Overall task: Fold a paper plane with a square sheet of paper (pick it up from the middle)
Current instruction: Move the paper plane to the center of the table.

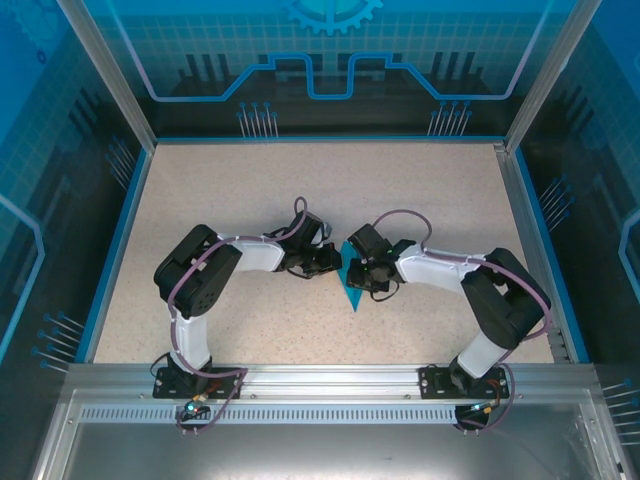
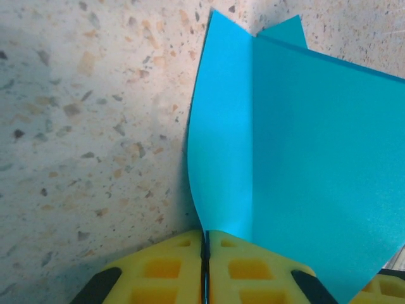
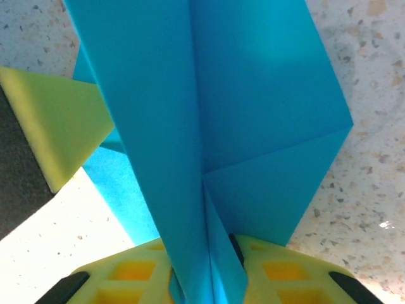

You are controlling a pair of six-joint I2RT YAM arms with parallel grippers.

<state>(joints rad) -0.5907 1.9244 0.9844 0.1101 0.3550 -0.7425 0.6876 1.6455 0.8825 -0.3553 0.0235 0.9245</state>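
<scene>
Paper plane over speckled table is pinched by left gripper and sits between the part-open fingers of right gripper.

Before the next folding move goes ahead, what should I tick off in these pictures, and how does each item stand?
1. Left gripper shut on the edge of the teal paper: ok.
2. Paper sits between the fingers of the right gripper: ok.
3. Right gripper's pads actually pressing the paper: not yet.
4. Centre crease straight: ok.
5. Grippers apart from each other, top view: ok.
6. Paper fully lifted off the table: cannot tell.
</scene>
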